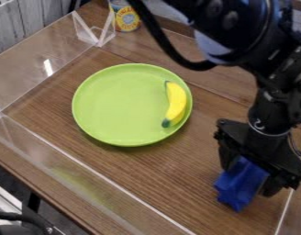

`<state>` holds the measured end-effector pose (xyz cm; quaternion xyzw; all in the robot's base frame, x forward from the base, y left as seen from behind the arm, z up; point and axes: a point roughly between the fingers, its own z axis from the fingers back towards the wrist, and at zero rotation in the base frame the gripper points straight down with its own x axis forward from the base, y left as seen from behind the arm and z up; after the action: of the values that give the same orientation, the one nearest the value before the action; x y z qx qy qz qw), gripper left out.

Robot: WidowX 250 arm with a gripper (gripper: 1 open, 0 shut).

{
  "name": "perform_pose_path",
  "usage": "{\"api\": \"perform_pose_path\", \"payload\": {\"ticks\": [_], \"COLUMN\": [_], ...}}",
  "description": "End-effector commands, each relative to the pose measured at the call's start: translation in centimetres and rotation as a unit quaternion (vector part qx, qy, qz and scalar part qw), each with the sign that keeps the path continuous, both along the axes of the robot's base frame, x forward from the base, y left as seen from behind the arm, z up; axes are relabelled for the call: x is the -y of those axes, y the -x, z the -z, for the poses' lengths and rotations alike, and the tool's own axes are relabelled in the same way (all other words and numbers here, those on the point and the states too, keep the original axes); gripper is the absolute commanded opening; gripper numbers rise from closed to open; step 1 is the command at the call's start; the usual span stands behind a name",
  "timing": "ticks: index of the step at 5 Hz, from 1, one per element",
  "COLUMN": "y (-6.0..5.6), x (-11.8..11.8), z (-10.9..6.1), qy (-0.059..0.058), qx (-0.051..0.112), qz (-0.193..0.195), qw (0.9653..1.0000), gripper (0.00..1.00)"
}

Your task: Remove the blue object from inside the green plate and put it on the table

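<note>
The blue object (239, 191) stands on the table (104, 179) at the front right, well clear of the green plate (117, 106). My black gripper (256, 169) points straight down over it. Its jaws are spread wide, one on each side of the block's upper part, which hides the block's top. I cannot see any pad pressing on the block. The plate lies at the table's middle left and holds only a yellow banana (176, 101) near its right rim.
Clear acrylic walls (28, 147) edge the table, one close to the blue object at the front right corner. A yellow-labelled container (124, 16) stands at the back. The black arm (227, 37) reaches over the table's right half.
</note>
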<state>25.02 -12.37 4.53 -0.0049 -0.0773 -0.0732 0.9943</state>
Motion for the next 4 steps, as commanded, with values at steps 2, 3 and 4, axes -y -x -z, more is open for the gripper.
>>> {"api": "perform_pose_path", "payload": {"ticks": [2, 3, 4], "y": [-0.76, -0.97, -0.65], "x": [-0.68, -0.4, -0.38], "z": [0.66, 0.85, 1.01], "qy": [0.001, 0.0, -0.004], "qx": [0.008, 0.007, 0.004], "qz": [-0.009, -0.023, -0.028], "qw": [0.9999, 0.9997, 0.9996], "gripper": [1.0, 0.0, 0.0]}}
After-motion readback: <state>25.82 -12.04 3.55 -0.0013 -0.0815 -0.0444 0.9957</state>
